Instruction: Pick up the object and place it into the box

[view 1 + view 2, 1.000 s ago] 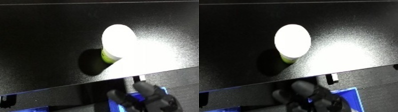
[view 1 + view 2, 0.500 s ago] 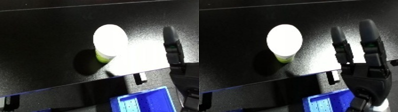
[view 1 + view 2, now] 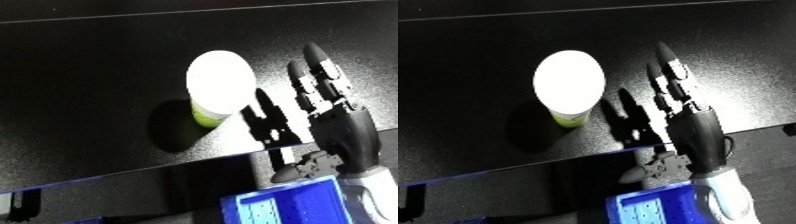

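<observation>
Over the near part of the black table [image 3: 80, 90], the right hand [image 3: 342, 132] reaches up from the lower right with its fingers [image 3: 318, 65] straight and spread, holding nothing. Its palm sits above the table's front edge, and the fingertips point away from the robot, toward the far side of the table. The thumb [image 3: 648, 171] hangs down and to the left, below the table edge.

Just to the left of the hand stands the object, a cup [image 3: 569, 87] with a bright white top and a yellow-green band showing at its lower end. It stands upright on the table, and strong light washes out its top. The cup is near the fingers but apart from them: a strip of lit table surface shows between the cup and the nearest finger. On that strip falls the dark shadow of the fingers [image 3: 266, 120], which reaches close to the cup's base. The cup's own shadow [image 3: 173, 130] lies on the table further left.

Below the hand, past the table's front edge, is the blue bin [image 3: 284, 205], of which only a corner with a pale patterned patch shows at the lower edge. The white and silver forearm [image 3: 727, 197] comes up beside it. No part of the left hand shows in either view.
</observation>
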{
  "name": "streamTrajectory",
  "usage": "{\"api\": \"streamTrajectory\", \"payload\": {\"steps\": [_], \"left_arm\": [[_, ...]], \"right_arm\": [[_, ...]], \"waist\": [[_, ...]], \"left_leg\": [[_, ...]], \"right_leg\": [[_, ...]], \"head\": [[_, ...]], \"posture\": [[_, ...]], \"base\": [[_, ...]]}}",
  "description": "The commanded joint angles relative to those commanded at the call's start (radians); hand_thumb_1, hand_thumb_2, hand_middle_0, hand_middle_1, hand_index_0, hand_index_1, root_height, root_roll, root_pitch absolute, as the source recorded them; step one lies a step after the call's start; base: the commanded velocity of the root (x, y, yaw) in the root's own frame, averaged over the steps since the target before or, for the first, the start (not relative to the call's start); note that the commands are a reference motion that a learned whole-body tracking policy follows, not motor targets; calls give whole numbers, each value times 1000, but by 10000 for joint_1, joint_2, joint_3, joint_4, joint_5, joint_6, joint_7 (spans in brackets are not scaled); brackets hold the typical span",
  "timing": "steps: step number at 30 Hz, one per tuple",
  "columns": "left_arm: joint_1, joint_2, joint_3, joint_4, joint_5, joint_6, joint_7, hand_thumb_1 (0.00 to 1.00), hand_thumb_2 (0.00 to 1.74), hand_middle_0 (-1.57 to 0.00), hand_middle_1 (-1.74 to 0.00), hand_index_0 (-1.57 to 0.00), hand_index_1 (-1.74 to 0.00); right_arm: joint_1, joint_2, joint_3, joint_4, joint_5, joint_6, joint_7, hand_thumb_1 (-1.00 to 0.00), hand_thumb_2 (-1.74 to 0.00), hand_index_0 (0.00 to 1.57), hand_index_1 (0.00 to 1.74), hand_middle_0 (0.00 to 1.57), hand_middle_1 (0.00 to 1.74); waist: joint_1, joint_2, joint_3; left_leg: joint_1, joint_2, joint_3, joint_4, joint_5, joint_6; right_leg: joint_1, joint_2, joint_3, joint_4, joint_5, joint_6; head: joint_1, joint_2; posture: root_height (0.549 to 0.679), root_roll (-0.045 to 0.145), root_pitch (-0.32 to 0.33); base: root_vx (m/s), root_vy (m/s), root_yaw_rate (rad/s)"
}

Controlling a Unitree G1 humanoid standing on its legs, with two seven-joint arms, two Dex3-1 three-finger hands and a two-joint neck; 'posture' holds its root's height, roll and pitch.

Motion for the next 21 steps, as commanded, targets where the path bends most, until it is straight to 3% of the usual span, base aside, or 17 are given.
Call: {"api": "streamTrajectory", "payload": {"steps": [9, 21], "left_arm": [[-189, -69, -198, 108, 223, 121, -23, 0, 0, 0, 0, 0, 0], [-317, -117, -371, 60, 328, 385, 25, 0, 0, 0, 0, 0, 0]], "right_arm": [[-1251, 58, 758, 806, 106, 582, -467, 0, 0, 0, 0, 0, 0], [-2480, 351, 1447, 1199, 416, 1080, -482, 0, 0, 0, 0, 0, 0]], "waist": [[275, 124, -20], [542, 246, -69]], "left_leg": [[28, -88, -82, -3, 0, 11], [3, -175, -164, 3, 54, -9]], "right_leg": [[47, -95, -46, 58, -75, -64], [23, -144, -40, 143, -119, -121]], "head": [[428, -22], [728, -74]], "posture": [[619, 58, -2], [618, 62, -6]], "base": [[13, -10, 66], [17, 0, 59]]}}
